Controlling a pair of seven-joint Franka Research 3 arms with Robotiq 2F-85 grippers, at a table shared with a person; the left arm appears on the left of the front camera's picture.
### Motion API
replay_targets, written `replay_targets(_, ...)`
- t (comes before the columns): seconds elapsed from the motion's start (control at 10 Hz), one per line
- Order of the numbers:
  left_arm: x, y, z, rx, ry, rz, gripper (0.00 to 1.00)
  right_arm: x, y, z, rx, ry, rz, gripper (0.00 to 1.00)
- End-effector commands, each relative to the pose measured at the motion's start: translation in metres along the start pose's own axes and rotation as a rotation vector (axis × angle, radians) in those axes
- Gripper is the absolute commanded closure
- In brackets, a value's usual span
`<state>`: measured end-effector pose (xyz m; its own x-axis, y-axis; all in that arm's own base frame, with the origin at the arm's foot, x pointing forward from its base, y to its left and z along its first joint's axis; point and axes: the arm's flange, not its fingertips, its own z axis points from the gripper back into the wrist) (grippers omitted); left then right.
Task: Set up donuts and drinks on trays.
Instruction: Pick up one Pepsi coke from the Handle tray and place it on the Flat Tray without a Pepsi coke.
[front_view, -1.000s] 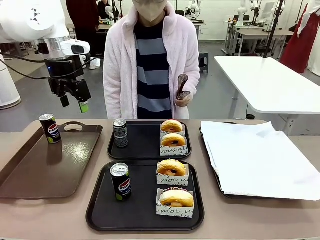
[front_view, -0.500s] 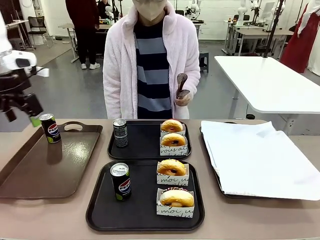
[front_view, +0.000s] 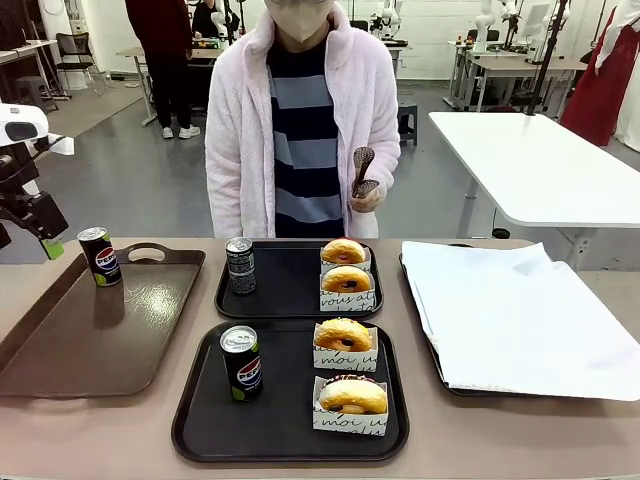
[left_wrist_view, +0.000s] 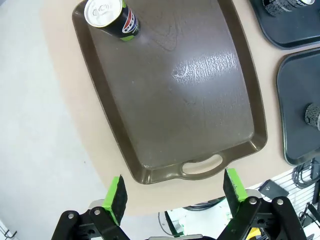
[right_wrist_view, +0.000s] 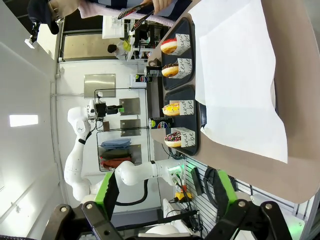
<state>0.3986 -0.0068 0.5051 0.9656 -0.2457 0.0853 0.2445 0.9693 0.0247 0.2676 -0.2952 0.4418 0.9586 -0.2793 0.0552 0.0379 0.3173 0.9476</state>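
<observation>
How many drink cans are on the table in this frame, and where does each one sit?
3. A Pepsi can stands at the far left corner of the brown handled tray, a grey patterned can on the far black tray, another Pepsi can on the near black tray.

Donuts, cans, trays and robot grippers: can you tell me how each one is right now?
near black tray: holds one Pepsi can upright, two sleeved donuts.
far black tray: holds one grey-and-black can upright, two sleeved donuts.
brown tray: one Pepsi can upright at its far corner.
paper-lined tray: covered by white paper.
left gripper: open, holding nothing.
right gripper: open, holding nothing.
</observation>
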Motion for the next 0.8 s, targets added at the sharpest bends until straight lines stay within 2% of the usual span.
replay_targets(0.0,0.004,0.003,0.000,-0.004,0.011,-0.016,0.00,-0.001,0.001,0.001,0.012,0.001,0.008,0.00)
replay_targets(0.3,0.001,0.000,-0.003,-0.002,0.007,-0.001,0.00,-0.001,0.001,0.001,0.012,0.001,0.008,0.00)
replay_targets(0.6,-0.010,0.072,-0.017,-0.339,-0.108,0.102,0.00,-0.001,0.001,0.001,0.012,0.001,0.008,0.00)
replay_targets(0.7,-0.010,0.102,-0.020,-0.512,-0.122,0.161,0.00,-0.001,0.001,0.001,0.012,0.001,0.008,0.00)
